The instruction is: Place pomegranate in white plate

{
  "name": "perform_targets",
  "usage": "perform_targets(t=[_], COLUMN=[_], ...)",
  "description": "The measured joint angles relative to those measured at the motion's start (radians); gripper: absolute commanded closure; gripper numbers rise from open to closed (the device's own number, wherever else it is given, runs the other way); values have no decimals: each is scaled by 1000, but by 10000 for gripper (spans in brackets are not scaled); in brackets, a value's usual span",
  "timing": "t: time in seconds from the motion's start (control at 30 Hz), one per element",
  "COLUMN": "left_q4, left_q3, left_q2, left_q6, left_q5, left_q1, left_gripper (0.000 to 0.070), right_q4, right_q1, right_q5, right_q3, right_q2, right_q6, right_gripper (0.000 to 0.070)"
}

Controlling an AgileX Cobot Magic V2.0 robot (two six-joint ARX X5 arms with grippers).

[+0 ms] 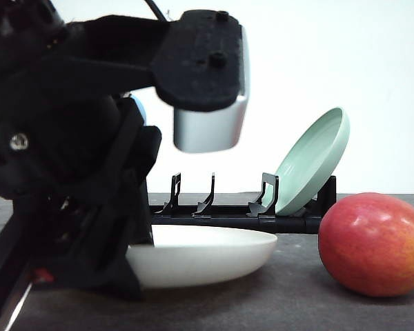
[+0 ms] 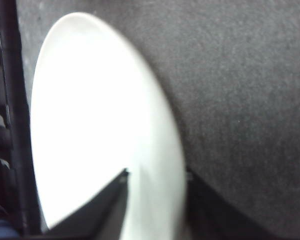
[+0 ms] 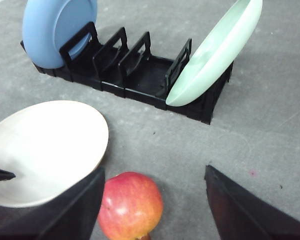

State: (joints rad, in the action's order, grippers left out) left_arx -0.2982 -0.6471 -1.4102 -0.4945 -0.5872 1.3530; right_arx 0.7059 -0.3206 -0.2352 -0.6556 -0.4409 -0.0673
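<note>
Pomegranate (image 3: 130,205) sits on the grey table (image 3: 270,110) just beside the white plate (image 3: 45,150), between my right pincer's (image 3: 152,210) spread fingers, ready for pinching. My left pincer (image 2: 155,210) pinches the plate's rim, tilting it, presumably to steady it for the fruit.

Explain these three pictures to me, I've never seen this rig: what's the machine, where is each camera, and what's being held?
It's a two-armed robot at a dark table. The front picture looks forward over the table; the big black shape is its left arm. The other two come from cameras on each wrist. The left gripper seems to pinch the rim of the white plate, which looks tilted. The right gripper is open, its fingers either side of the pomegranate, which sits on the table. Behind stands a black rack with a blue plate and a green plate.
</note>
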Motion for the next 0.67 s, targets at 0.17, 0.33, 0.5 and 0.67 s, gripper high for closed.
perform_targets(t=[0.17, 0.33, 0.5, 0.67], left_q4=[-65, -167, -226, -282], left_q3=[-14, -58, -65, -65], left_q2=[11, 100, 241, 375], left_q6=[72, 183, 298, 367], left_q5=[128, 363, 632, 749], left_q1=[-25, -111, -253, -426], left_gripper=[224, 226, 226, 229], right_q4=[0, 0, 0, 0], right_q1=[0, 0, 0, 0], right_q5=[0, 0, 0, 0], right_q3=[0, 0, 0, 0], right_q2=[0, 0, 0, 0], right_q6=[0, 0, 0, 0], right_gripper=[298, 298, 298, 298])
